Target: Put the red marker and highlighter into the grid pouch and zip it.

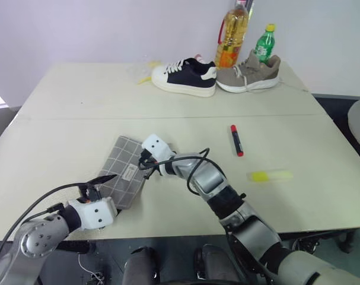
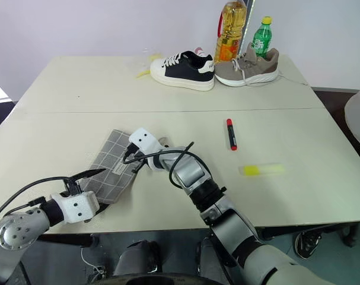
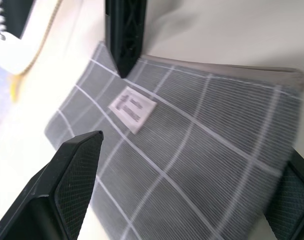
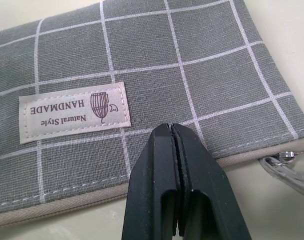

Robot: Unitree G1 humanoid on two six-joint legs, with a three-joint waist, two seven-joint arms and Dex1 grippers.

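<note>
Right claw (image 4: 174, 131): fingers pressed together, empty, tips resting on the pouch (image 1: 121, 169) near its zipped edge, just beside the pull cord (image 4: 284, 167). Left claw (image 3: 182, 165): spread wide, empty, poised over the pouch's near end. Step in hand, by judgement: steadying the pouch to open the zip; next, one claw must take the pull. Marker (image 1: 236, 140) and highlighter (image 1: 270, 176) lie on the table (image 1: 79, 95), well apart from the pouch. Pouch label (image 4: 74, 111) reads "HANDMADE, Natural Style".
</note>
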